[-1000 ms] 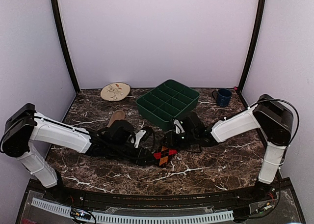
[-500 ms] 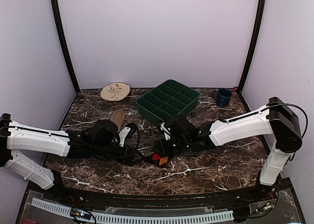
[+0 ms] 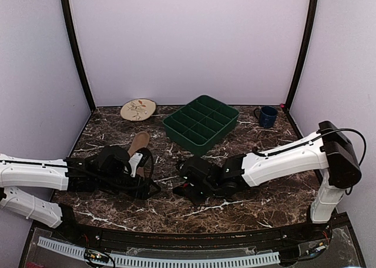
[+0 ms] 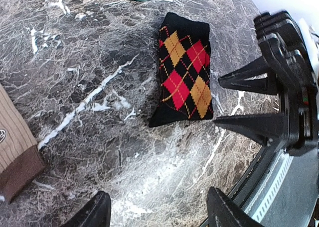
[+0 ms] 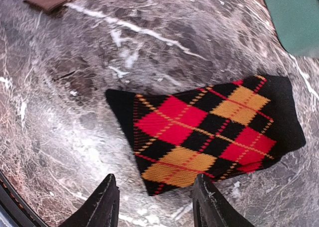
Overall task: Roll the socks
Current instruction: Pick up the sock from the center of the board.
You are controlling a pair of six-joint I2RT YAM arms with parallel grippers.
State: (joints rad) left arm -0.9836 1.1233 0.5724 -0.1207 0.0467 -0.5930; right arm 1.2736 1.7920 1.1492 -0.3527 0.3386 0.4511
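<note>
The argyle sock lies flat on the table. It looks folded short, not rolled into a round bundle yet. The right end effector hangs just over the argyle sock. Its fingers are wide and hold nothing, likely so it can pinch one end. The left end effector is near the argyle sock too, also wide and holding nothing, maybe to help. The tan sock lies well apart from the argyle sock, so I think its turn comes later.
</note>
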